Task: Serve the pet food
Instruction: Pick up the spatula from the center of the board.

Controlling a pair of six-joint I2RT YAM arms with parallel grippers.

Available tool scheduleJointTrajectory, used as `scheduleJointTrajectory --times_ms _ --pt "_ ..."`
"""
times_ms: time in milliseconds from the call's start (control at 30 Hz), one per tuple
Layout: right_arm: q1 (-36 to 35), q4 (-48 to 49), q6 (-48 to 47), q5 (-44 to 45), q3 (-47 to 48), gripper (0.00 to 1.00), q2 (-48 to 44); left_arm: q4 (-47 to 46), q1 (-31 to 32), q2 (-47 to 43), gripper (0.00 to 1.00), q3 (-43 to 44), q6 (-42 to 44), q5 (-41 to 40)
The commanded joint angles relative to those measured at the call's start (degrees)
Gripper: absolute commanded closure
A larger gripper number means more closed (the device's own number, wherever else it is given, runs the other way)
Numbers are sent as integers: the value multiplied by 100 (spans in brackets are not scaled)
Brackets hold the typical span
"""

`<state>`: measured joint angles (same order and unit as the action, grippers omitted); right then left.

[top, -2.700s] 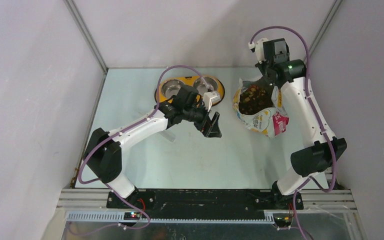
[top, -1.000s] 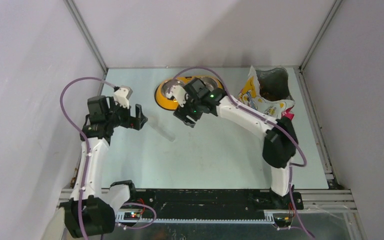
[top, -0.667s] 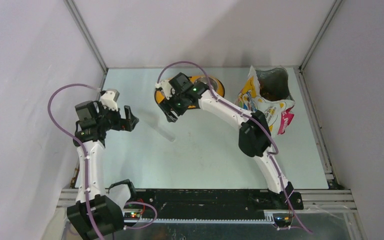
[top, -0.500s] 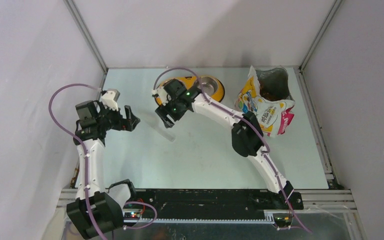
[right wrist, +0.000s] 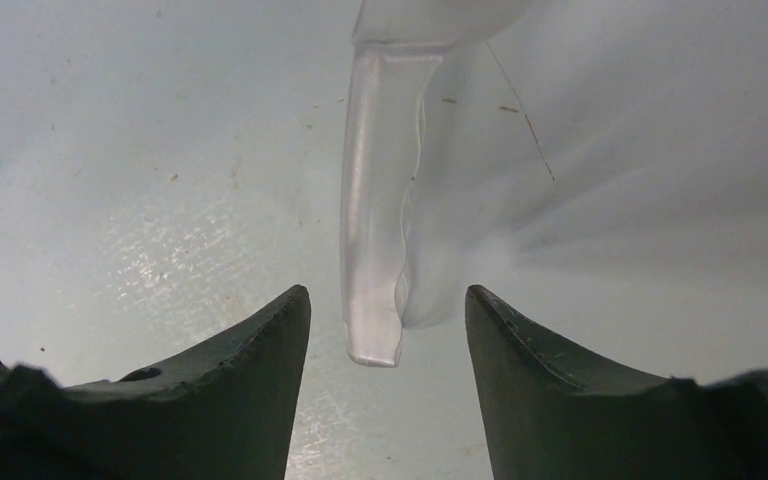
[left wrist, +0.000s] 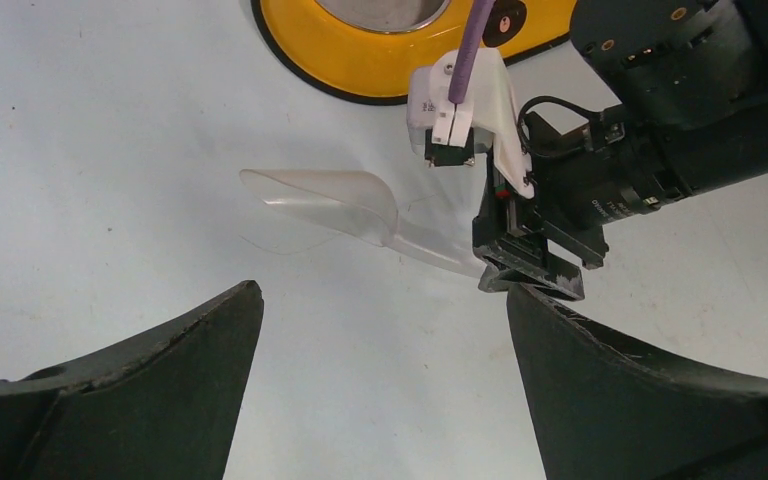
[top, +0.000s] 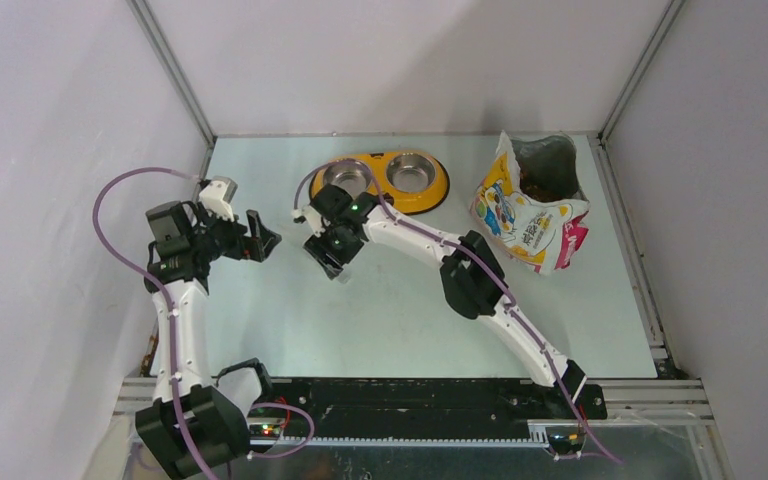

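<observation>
Right gripper (right wrist: 385,300): fingers stood apart, straddling the scoop (left wrist: 320,200) handle without touching it, lined up to pinch!
Left gripper (left wrist: 380,290): hung wide open, empty, off to the side, leaving room.
Pet food (top: 537,186): sat inside the open bag (top: 520,215), well apart from the scoop.

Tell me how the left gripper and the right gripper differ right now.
The left gripper hangs over bare table with nothing between its jaws; the right gripper straddles the handle of the clear scoop. The left arm is folded upright; the right arm stretches across the table. Both are open, and neither grips anything.
</observation>
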<state>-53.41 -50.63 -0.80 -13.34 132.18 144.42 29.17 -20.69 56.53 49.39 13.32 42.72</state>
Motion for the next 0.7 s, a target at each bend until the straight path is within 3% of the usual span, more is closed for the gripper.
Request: scheduleJointTrajectory --times_ms 0,167,267,333,433,567,667 --pt "8 -102 211 -377 -142 40 -165 -160 -73 -170 0 -78 -81 244" --pt "15 435 455 -1651 -1363 38 -749 -166 -105 -213 0 -86 -99 277" --pt "4 559 536 -2489 -1551 35 -975 -158 -118 -228 0 -87 -101 306" --pt "30 564 532 -2569 -1449 35 -1063 -164 -121 -233 0 -85 -98 319" --pt "151 544 478 -2444 -1125 34 -1123 -186 -135 -221 0 -99 -114 326" --pt "511 369 576 -1419 -561 33 -1074 -620 -124 -44 0 -193 -552 64" --pt "820 504 704 -973 -714 33 -1306 -925 -128 571 0 -92 -903 -65"
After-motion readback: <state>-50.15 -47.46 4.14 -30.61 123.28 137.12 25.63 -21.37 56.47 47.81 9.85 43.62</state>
